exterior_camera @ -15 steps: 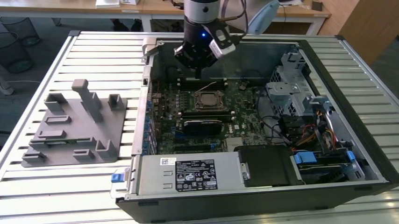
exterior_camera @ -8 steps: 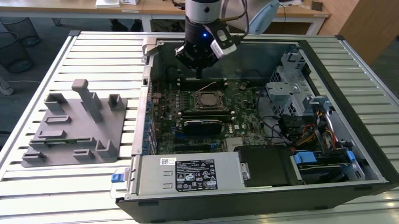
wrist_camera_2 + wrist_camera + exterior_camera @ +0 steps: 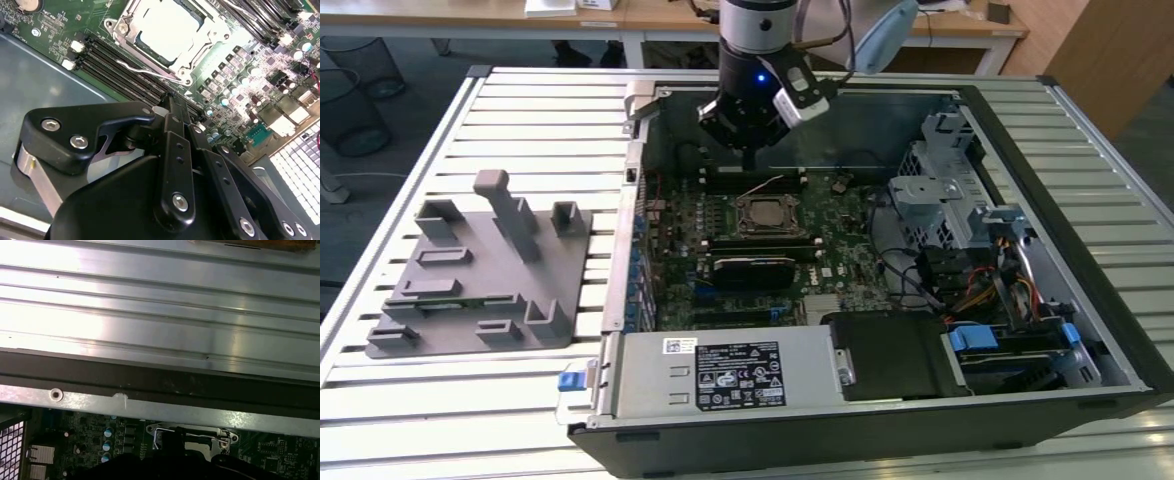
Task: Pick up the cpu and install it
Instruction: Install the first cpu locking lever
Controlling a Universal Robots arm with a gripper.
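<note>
Near socket [image 3: 763, 214]: tool [image 3: 747, 165] hovering | second wrist view: cpu [image 3: 164, 30] seated in socket

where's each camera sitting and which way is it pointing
Exterior view: off the arm and high up, looking down into the open computer case; the arm and tool hang over the motherboard.
Second wrist view: on the arm, looking along the tool at the cpu in its socket.
First wrist view: on the arm, facing across the case's rim to the slatted table; the tool's dark edge shows.
Shared: all three show the socket.
</note>
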